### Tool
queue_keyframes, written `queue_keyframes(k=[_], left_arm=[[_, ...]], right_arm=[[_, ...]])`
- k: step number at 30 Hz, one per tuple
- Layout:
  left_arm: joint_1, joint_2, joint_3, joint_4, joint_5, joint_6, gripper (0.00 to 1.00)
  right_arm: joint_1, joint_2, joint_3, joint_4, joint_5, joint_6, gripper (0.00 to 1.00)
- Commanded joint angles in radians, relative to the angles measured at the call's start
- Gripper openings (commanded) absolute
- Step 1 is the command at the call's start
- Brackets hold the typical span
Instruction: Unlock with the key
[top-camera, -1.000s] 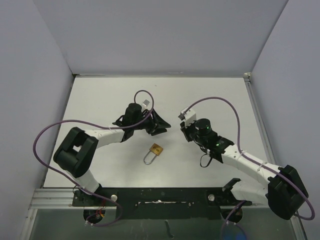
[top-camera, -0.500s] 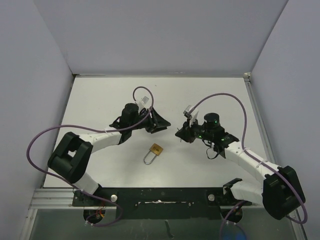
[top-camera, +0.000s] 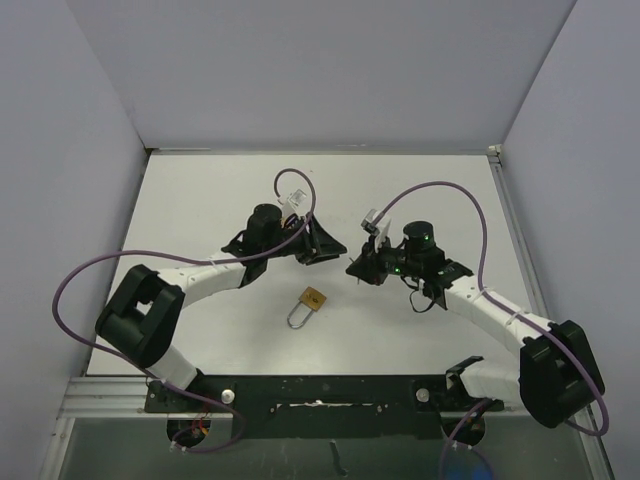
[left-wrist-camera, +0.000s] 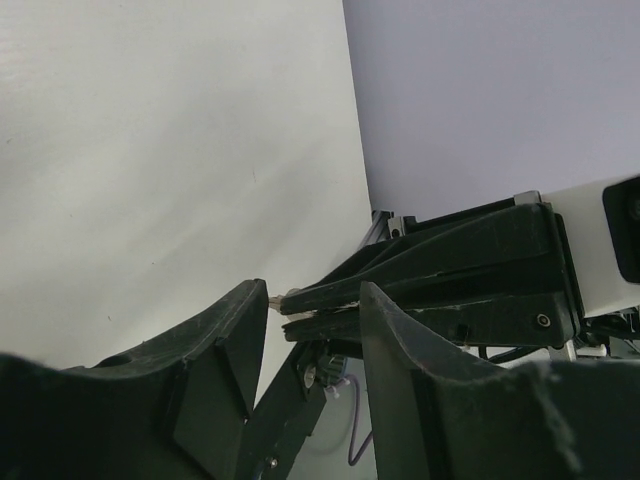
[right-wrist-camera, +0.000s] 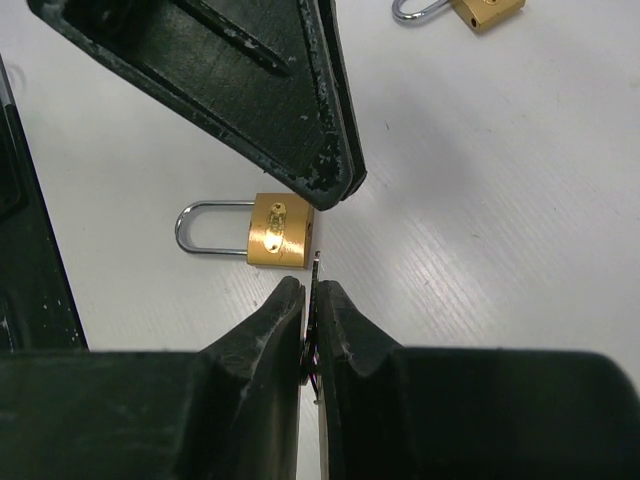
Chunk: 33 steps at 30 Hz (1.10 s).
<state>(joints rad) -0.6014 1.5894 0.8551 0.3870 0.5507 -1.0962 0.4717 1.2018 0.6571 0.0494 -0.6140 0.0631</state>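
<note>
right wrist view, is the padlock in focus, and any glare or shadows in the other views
Right wrist: the padlock is sharp, with a small glint on its shackle; the right gripper looms dark and soft up close. Left wrist: the left gripper fills the foreground, slightly soft. Top view: even light, faint shadows on the table, no glare.

Left arm (top-camera: 195, 277): runs from its near-left base toward the middle, forearm pointing right.
Left gripper (top-camera: 330, 246): tips point right, jaws partly apart.
Right arm (top-camera: 495, 308): stretches from its near-right base leftward toward the middle.
Right gripper (right-wrist-camera: 309, 292): tips point left, fingers pinched on a thin key (right-wrist-camera: 316, 268).
Grippers together: tip to tip, just beside each other; contact cannot be told.
</note>
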Motion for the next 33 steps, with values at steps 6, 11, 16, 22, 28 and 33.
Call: queue_keyframes(k=[6, 11, 16, 22, 28, 33], left_arm=[[-0.024, -0.009, 0.073, 0.001, 0.046, 0.066, 0.39], [-0.036, 0.002, 0.098, -0.041, 0.056, 0.097, 0.39], [-0.053, 0.021, 0.116, -0.068, 0.061, 0.119, 0.39], [-0.068, 0.04, 0.129, -0.091, 0.061, 0.13, 0.38], [-0.072, 0.044, 0.133, -0.106, 0.061, 0.14, 0.38], [-0.077, 0.049, 0.136, -0.105, 0.059, 0.14, 0.36]], right_arm=[[-0.002, 0.041, 0.053, -0.001, -0.023, -0.019, 0.08], [-0.002, 0.047, 0.047, -0.003, -0.025, -0.02, 0.08], [-0.002, 0.053, 0.045, 0.0, -0.031, -0.016, 0.08], [-0.002, 0.051, 0.047, 0.004, -0.036, -0.016, 0.08], [-0.002, 0.053, 0.049, 0.004, -0.041, -0.014, 0.08], [-0.002, 0.053, 0.05, 0.004, -0.045, -0.013, 0.08]])
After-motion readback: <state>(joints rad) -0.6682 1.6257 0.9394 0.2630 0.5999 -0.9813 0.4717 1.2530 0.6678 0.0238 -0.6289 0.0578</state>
